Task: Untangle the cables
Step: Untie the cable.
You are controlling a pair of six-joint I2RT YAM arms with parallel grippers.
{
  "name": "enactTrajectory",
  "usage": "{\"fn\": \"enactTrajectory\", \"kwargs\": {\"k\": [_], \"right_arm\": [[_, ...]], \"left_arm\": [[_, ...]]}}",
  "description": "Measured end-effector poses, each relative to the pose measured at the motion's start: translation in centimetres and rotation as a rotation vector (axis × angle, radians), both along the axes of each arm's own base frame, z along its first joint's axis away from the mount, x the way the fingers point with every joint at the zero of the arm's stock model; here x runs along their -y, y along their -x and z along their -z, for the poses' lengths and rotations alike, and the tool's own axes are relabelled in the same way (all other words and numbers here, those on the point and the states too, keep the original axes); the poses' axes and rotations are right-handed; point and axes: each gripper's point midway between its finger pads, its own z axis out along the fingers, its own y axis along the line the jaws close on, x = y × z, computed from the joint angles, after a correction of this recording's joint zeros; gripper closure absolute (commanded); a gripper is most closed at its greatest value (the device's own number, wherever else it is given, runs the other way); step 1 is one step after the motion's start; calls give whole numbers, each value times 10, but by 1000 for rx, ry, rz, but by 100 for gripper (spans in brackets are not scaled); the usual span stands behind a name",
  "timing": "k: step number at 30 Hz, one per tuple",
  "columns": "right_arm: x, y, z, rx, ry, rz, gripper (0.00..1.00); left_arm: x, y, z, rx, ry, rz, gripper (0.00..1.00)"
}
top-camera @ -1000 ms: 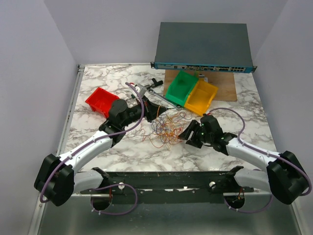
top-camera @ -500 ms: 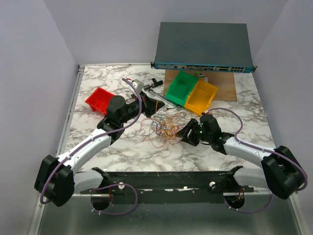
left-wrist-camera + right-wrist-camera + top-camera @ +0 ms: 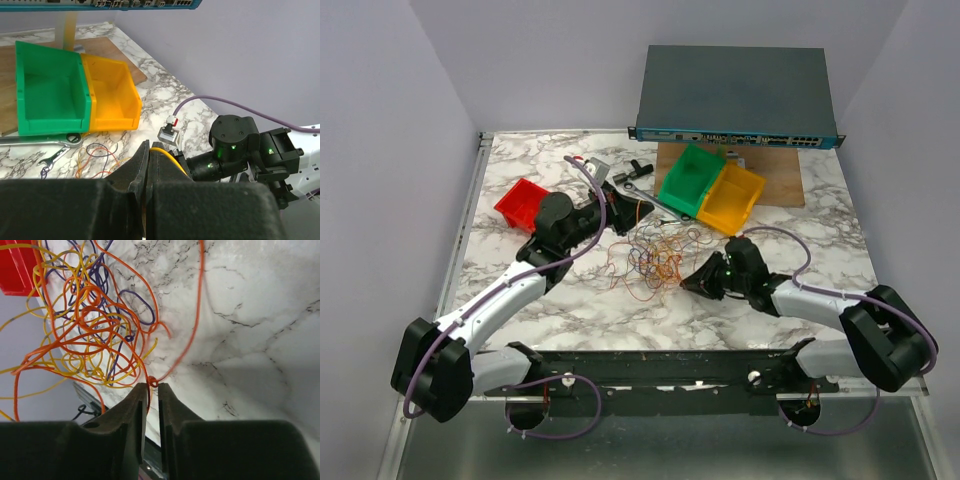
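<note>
The cables [image 3: 650,255] are a loose tangle of thin orange, yellow and dark purple wires in the middle of the marble table; the right wrist view shows them [image 3: 95,325] close up. My left gripper [image 3: 623,213] is raised high over the tangle's far side. In the left wrist view it [image 3: 150,148] is shut on a yellow cable [image 3: 172,160] that arcs out of the tips. My right gripper [image 3: 684,283] is low at the tangle's near right edge. Its jaws [image 3: 152,386] are closed to a thin slit around an orange cable [image 3: 200,305], with a small knot at the tips.
A red bin [image 3: 525,205] lies at the left. Green [image 3: 688,180] and yellow [image 3: 732,198] bins stand at the back by a wooden board [image 3: 780,180]. A wrench [image 3: 650,197] lies behind the tangle. A network switch [image 3: 735,95] sits at the back wall.
My right gripper stayed at the tangle's edge and closed from wide open onto an orange strand. My left gripper drew back and to the left, still shut on its cable.
</note>
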Motion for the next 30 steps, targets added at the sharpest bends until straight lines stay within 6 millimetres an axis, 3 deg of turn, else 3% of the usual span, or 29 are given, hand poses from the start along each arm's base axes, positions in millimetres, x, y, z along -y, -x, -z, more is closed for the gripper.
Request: {"fn": "enactTrajectory", "kwargs": {"k": [2,8,13,16,21,26,30], "right_arm": [[-1,-1,-2,6,-6,1,99],[4,-9,-13,26,28,32,99],[29,-30,-57,157,139,136,99],[58,-44,-88,233,242,256,99],[131,-56,-125,311,484,507,99],[198,-45,-156,335,724,706,99],[232,-33,-194,389,828,810,99]], "left_arm": [[-2,-2,0,-5,3,-6,100],[-17,-15,0,-28,14,-65,100],[-60,-40,-3,-59,28,-235,100],[-103,-56,-11,-75,59,-395,100],[-172,-68,-7,-124,128,-632,100],[-215,-69,13,-227,182,-799,100],[-227,-66,16,-263,197,-853,100]]}}
